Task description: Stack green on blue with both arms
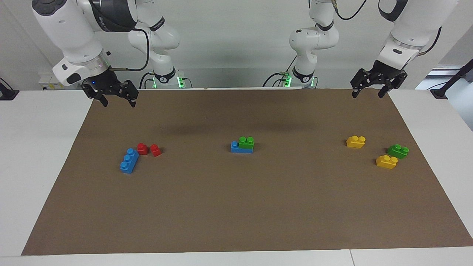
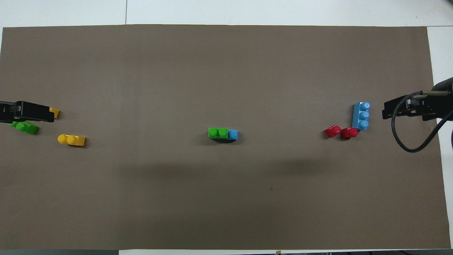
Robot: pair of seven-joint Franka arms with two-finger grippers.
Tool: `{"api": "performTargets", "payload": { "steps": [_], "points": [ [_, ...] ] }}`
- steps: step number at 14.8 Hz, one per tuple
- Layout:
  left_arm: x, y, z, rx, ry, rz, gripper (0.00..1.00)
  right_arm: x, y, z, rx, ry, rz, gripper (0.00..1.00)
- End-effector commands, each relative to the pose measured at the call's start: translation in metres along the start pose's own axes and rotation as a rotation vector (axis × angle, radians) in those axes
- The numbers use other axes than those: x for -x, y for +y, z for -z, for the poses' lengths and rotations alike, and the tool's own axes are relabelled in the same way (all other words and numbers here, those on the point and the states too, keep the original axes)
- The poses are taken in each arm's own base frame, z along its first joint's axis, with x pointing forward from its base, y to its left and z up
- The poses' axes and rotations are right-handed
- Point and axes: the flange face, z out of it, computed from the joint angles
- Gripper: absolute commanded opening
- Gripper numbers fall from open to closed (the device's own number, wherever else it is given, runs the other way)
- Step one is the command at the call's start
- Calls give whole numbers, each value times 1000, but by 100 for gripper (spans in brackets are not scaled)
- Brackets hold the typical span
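A bright green two-stud brick (image 1: 246,142) (image 2: 217,132) sits on top of a blue brick (image 1: 235,147) (image 2: 233,134) in the middle of the brown mat, leaving one blue stud uncovered. My left gripper (image 1: 367,94) (image 2: 49,115) hangs open and holds nothing, above the middle of the mat's edge at the left arm's end. Above the middle of the edge at the right arm's end, my right gripper (image 1: 119,103) (image 2: 385,111) is also open with nothing in it. Both are well apart from the stacked pair.
A second blue brick (image 1: 129,160) (image 2: 361,116) and two small red bricks (image 1: 142,148) (image 2: 332,131) lie toward the right arm's end. Two yellow bricks (image 1: 356,142) (image 2: 72,140) and a darker green brick (image 1: 398,151) (image 2: 24,127) lie toward the left arm's end.
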Motion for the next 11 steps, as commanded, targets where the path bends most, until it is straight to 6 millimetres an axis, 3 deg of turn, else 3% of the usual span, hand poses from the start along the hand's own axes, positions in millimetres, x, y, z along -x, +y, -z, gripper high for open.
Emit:
{"api": "performTargets", "payload": {
  "steps": [1, 11],
  "points": [
    [5, -3, -2, -20, 9, -13, 100, -1, 10, 1, 19, -14, 11, 100],
    [6, -3, -3, -54, 3, -59, 100, -1, 9, 0, 19, -12, 11, 100]
  ]
}}
